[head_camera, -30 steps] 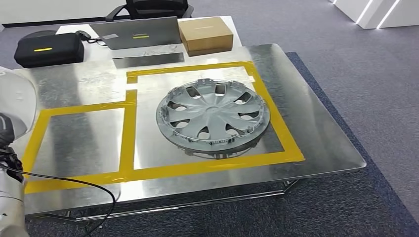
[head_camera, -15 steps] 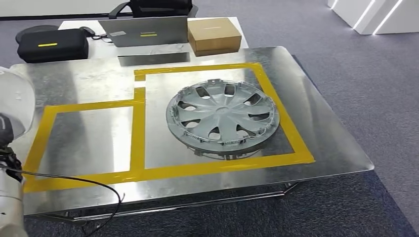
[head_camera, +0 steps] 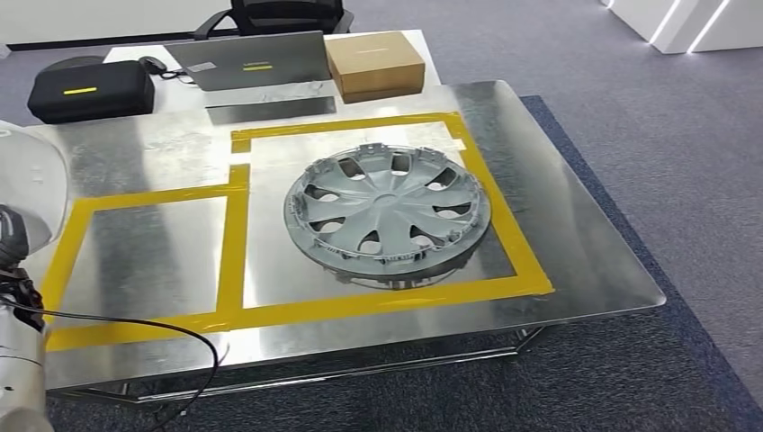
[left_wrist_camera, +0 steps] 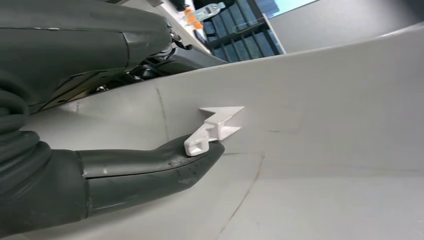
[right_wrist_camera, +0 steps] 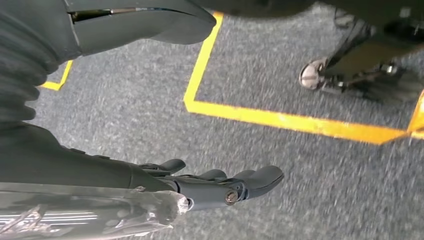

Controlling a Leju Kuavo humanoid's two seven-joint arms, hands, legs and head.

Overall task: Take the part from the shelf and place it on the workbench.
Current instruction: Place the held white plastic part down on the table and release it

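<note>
A grey hubcap (head_camera: pixel 389 212) lies flat on the steel workbench (head_camera: pixel 576 234), inside the larger yellow-taped rectangle. The smaller taped rectangle (head_camera: pixel 144 256) to its left is bare. In the left wrist view my left hand (left_wrist_camera: pixel 150 167) holds a large pale panel (left_wrist_camera: pixel 325 100), its thumb pressed against it just under a small white clip (left_wrist_camera: pixel 212 129). A pale rounded surface (head_camera: pixel 27 180) shows at the head view's left edge above my left arm (head_camera: pixel 18 360). My right hand (right_wrist_camera: pixel 220 185) hangs over the carpet with its fingers loosely stretched and nothing in it.
Behind the workbench a white desk carries a black case (head_camera: pixel 88 90), a laptop (head_camera: pixel 252 58) and a cardboard box (head_camera: pixel 374 63), with an office chair (head_camera: pixel 288 13) beyond. A black cable (head_camera: pixel 135 328) loops over the bench's front left. Yellow floor tape (right_wrist_camera: pixel 280 120) crosses the carpet.
The whole head picture swayed right and back again, so the camera moved. The hubcap stays where it was on the bench.
</note>
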